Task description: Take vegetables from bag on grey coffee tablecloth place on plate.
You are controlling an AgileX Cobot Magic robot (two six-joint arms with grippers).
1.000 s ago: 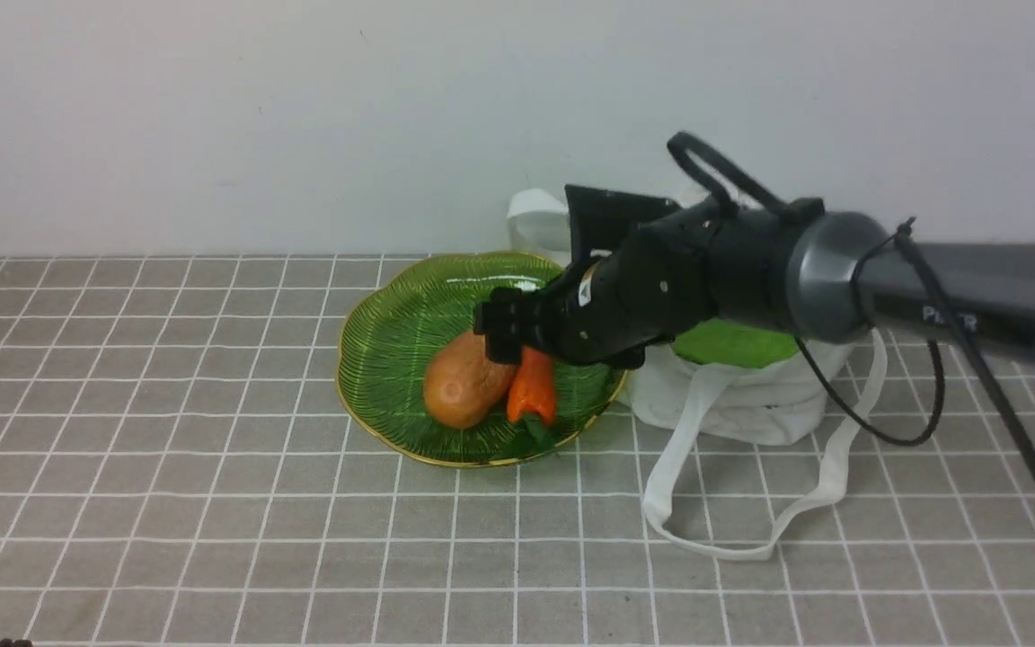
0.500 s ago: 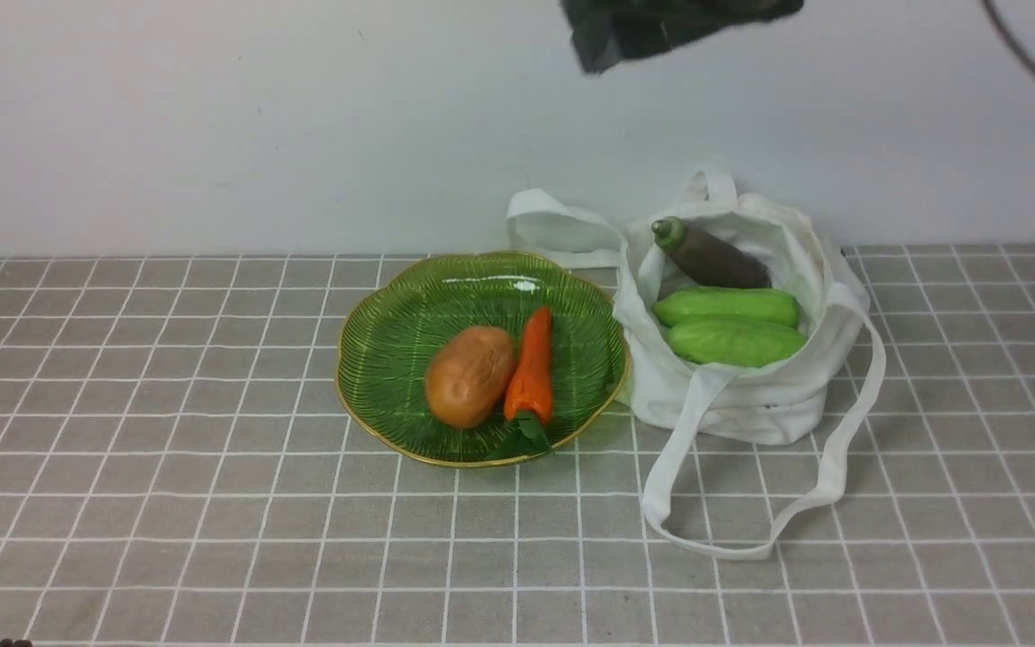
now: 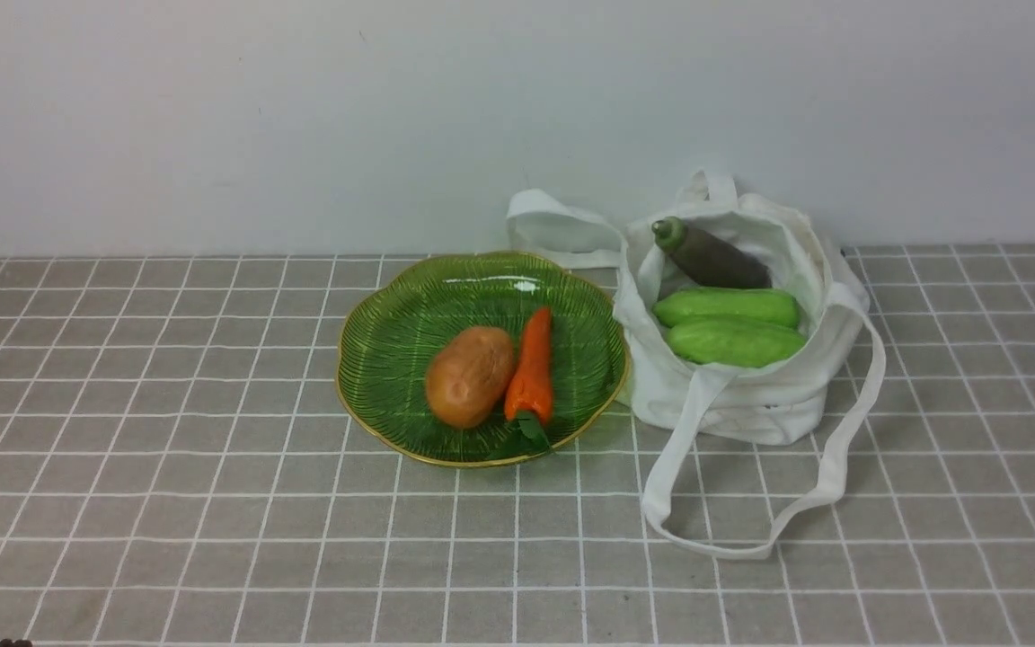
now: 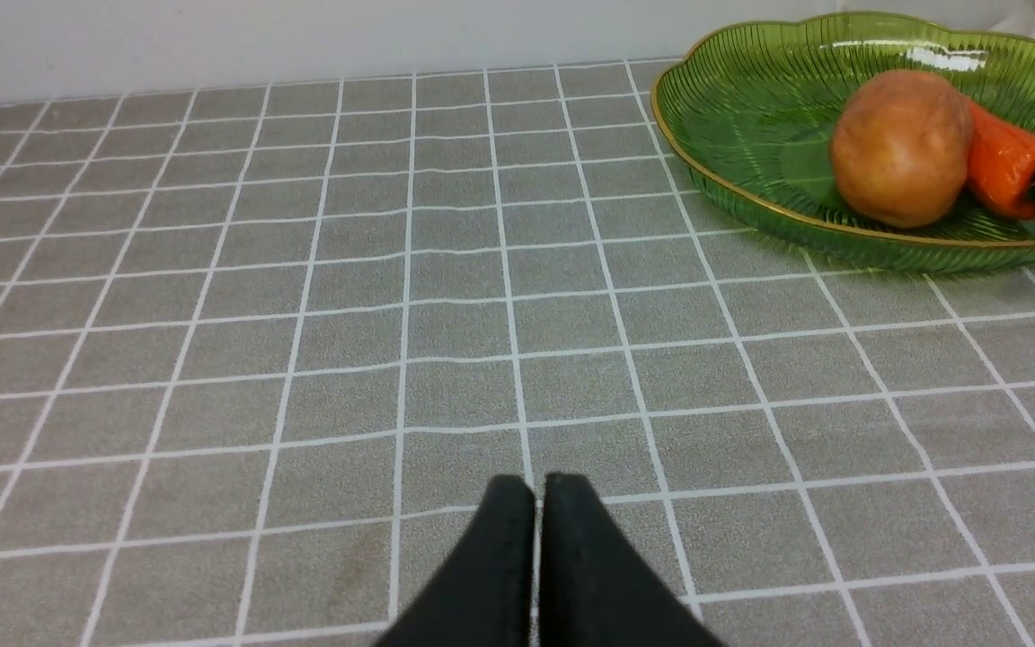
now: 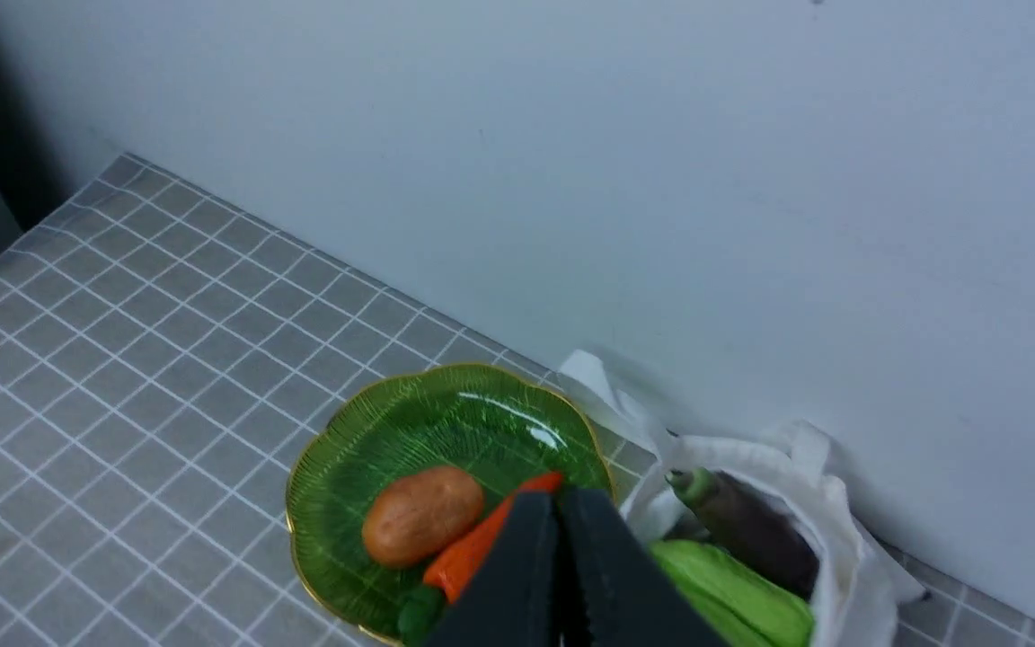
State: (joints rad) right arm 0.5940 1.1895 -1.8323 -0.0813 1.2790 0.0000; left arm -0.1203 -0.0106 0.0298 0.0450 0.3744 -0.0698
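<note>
On the green glass plate (image 3: 392,332) an orange carrot (image 3: 531,368) lies beside a brown potato (image 3: 469,375). Right of the plate sits the white bag (image 3: 733,404), its mouth open. Inside it are a dark eggplant (image 3: 715,259) and two pale green cucumbers (image 3: 724,306) (image 3: 733,341). Neither arm shows in the front view. My right gripper (image 5: 558,503) is shut and empty, high above the plate (image 5: 410,422) and the bag (image 5: 841,539). My left gripper (image 4: 535,490) is shut and empty, low over the tablecloth (image 4: 302,296), well away from the plate (image 4: 733,171).
The bag's long strap (image 3: 751,530) loops across the grey grid tablecloth (image 3: 167,449) toward the front. Another handle (image 3: 553,220) lies behind the plate against the white wall (image 3: 302,117).
The right arm has risen from over the plate and left the front view. Its jaws have gone from open to shut. The carrot stays on the plate.
</note>
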